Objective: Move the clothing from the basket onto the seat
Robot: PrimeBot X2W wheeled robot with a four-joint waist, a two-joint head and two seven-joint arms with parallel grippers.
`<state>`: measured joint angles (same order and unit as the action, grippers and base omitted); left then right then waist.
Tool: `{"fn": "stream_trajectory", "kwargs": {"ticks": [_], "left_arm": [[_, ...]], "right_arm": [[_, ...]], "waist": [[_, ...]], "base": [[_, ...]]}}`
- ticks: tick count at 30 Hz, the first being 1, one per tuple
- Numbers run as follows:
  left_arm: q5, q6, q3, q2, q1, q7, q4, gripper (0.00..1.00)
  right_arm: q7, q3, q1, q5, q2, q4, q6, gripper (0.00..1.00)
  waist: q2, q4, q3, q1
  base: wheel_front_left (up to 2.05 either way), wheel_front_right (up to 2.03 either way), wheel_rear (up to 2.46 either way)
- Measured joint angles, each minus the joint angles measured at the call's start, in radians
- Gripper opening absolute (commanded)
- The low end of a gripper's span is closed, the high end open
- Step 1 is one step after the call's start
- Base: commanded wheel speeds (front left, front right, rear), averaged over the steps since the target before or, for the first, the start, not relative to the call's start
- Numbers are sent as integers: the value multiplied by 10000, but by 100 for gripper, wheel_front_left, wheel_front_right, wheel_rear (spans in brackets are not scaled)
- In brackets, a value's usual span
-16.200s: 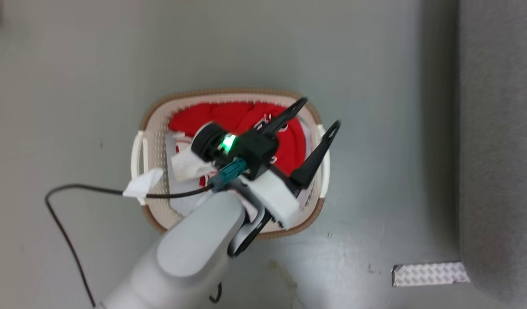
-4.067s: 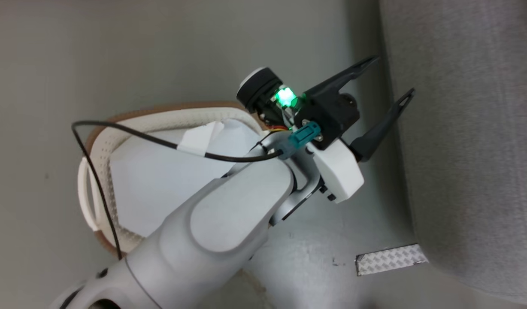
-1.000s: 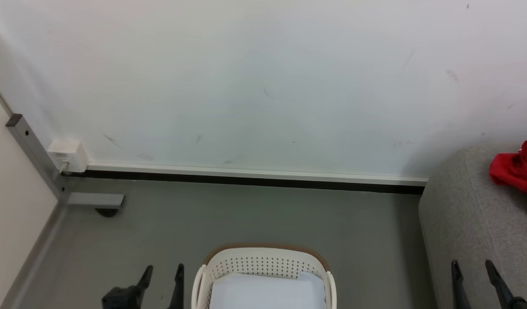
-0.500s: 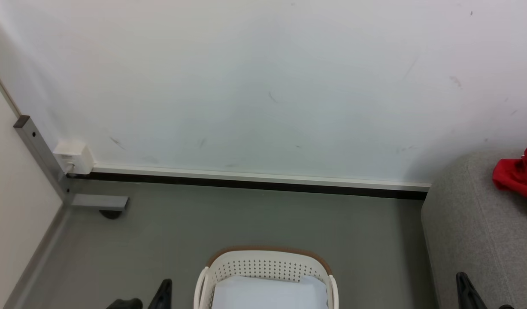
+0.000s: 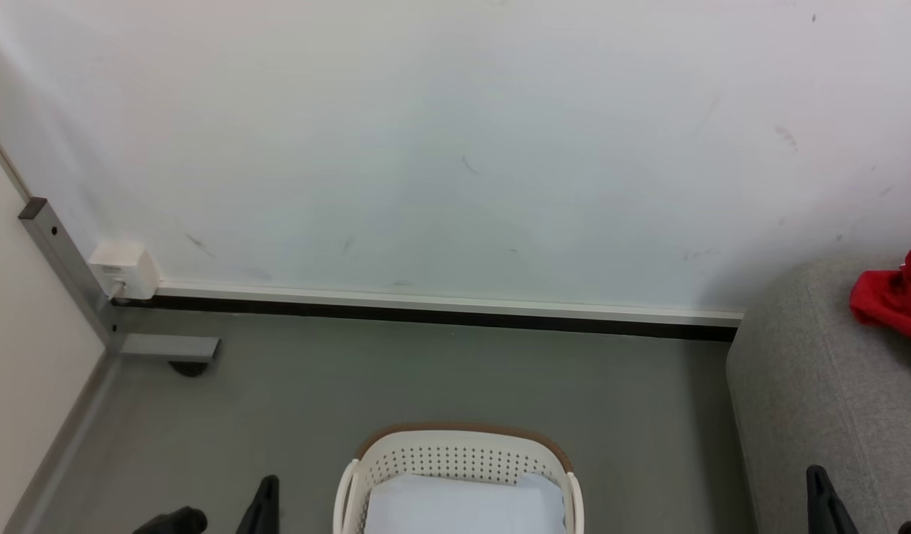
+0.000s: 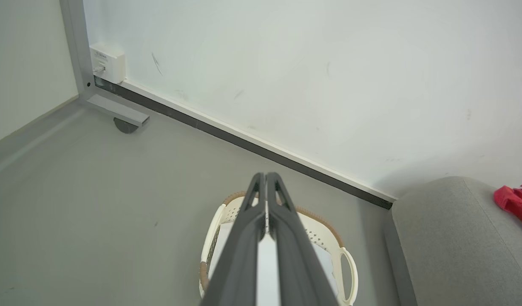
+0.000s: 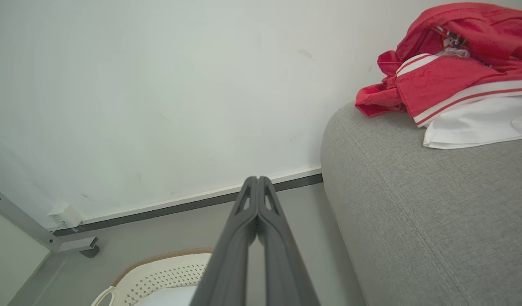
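a pale wall [image 5: 455,148] with a dark skirting strip runs across the back, and smooth grey floor [image 5: 426,371] spreads below it. the grey woven seat [image 5: 804,400] stands at the right, its rounded end against the wall. the basket [image 5: 455,454] sits on the floor in the lower middle of the head view, apart from the seat, brown rim and perforated cream wall toward the wall, its pale flat bottom bare to view. the clothing [image 7: 448,72] lies piled on top of the seat close to the wall: crumpled red jerseys with white striped trim, a white cloth under their near edge. the left gripper [image 6: 265,175] hangs above the floor just left of the basket, its jaws pressed together at the tips and holding nothing. the right gripper [image 7: 257,178] is beside the seat's end, jaws likewise pressed together and empty. a small white box [image 5: 123,268] sits on the wall in the left corner beside a grey metal post [image 5: 62,267].
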<state>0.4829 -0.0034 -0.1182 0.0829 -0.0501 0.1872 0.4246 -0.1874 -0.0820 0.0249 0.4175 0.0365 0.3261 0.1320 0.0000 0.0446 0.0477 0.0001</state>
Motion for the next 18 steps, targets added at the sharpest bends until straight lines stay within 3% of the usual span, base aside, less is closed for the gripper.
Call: {"fn": "stream_trajectory", "kwargs": {"ticks": [18], "left_arm": [[2780, -314, 545, -73, -87, -698, -449, 0]], "right_arm": [[719, -61, -244, 2874, 10, -199, 0, 0]], "waist": [[0, -73, -83, 0]], "base": [[0, 0, 0]]}}
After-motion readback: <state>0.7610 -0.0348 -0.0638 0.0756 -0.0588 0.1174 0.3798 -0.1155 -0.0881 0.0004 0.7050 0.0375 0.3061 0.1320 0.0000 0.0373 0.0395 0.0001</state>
